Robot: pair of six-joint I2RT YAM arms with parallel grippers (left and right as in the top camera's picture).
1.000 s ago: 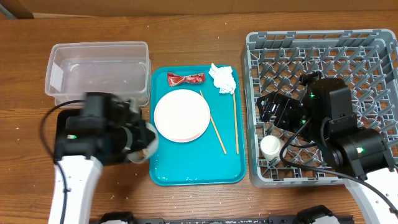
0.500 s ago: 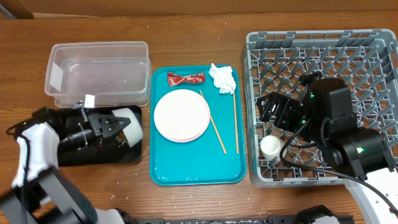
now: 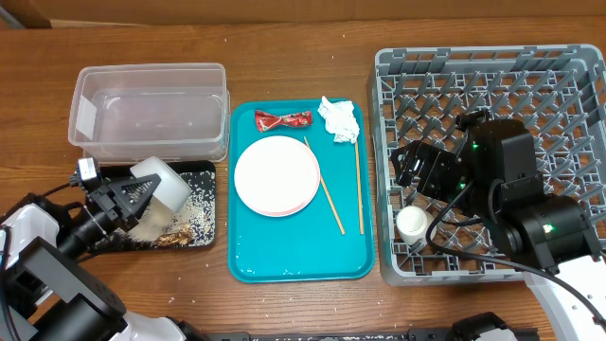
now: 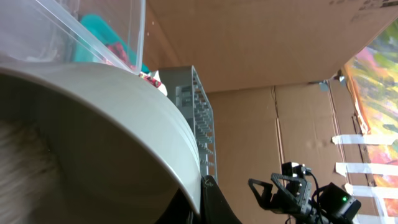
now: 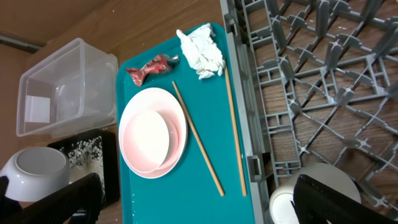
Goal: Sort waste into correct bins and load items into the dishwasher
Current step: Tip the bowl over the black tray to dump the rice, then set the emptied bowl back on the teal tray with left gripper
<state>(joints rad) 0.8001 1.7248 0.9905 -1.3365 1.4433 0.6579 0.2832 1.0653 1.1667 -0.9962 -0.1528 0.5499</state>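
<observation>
At the near left, the left gripper (image 3: 140, 195) is clamped on the rim of a small round bowl (image 3: 161, 180), which is tipped on its side over the black tray (image 3: 210, 170). The bowl is held up clear of the tray. White rice grains (image 3: 196, 210) are scattered across the tray's right half, with brown scraps (image 3: 172, 239) at its near edge.

Over on the near right, a white cup (image 3: 412, 223) sits in the near left corner of the grey dish rack (image 3: 492, 66). The right gripper (image 5: 199, 186) hangs well above and beyond it, over the rack, its fingers spread wide and holding nothing.

Between the two stands the teal tray (image 3: 284, 260). In its middle is a white plate stacked on a pale-pink plate (image 3: 276, 175). Just right of them lie the two chopsticks (image 3: 330, 199), one slanted, the other running straight from near to far.

At the tray's far end the red wrapper (image 3: 282, 119) lies left of the crumpled tissue (image 3: 339, 119), the two close together. On the far left, just beyond the black tray, sits the clear tub (image 3: 151, 109) on the wooden table (image 3: 303, 47).
</observation>
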